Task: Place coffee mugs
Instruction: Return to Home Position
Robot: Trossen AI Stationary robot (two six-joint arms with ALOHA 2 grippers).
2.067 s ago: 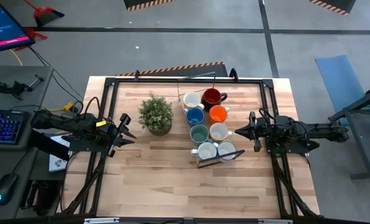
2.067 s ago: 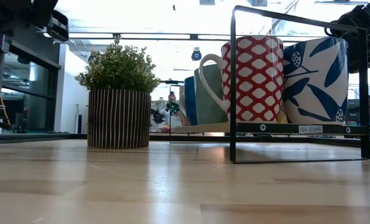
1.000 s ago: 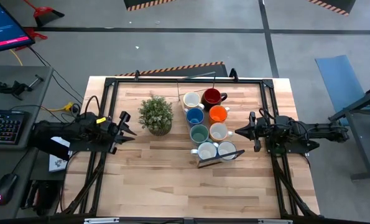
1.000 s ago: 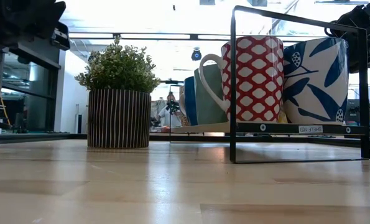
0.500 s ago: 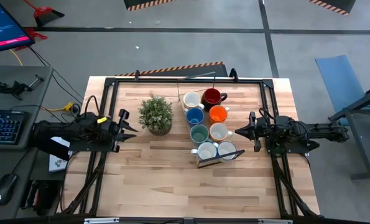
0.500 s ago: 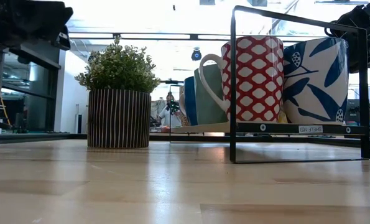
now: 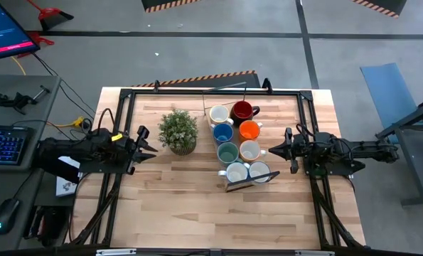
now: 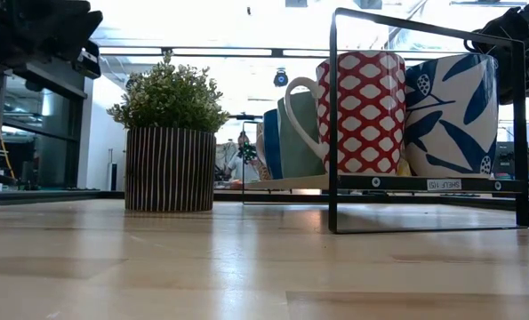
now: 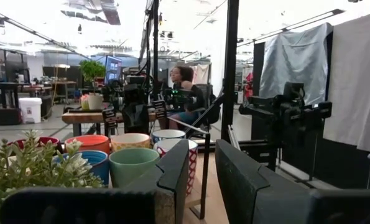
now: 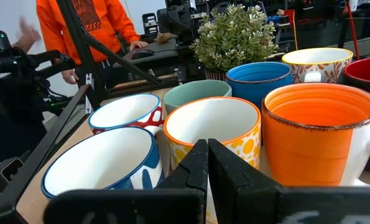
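Several coffee mugs stand upright in two rows on a black wire rack [image 8: 333,116] right of the table's middle. Among them are a dark red one [image 7: 242,110], an orange one [image 7: 249,129], a blue one [image 7: 223,132] and a teal one [image 7: 227,151]. The low view shows a red-and-white patterned mug [image 8: 360,111] and a blue-leaf mug [image 8: 451,111] on the rack's shelf [image 8: 424,184]. My left gripper [image 7: 151,146] hovers open at the table's left edge, pointing toward the plant and mugs, nothing between its fingers [image 9: 178,177]. My right gripper [image 7: 269,151] hovers shut just right of the rack [image 10: 208,152].
A potted green plant [image 7: 178,131] in a striped pot [image 8: 168,169] stands left of the rack, between it and my left gripper. A black frame [image 7: 197,91] runs round the table. Bare wood lies toward the near edge [image 7: 197,213]. People stand beyond the table [image 10: 85,25].
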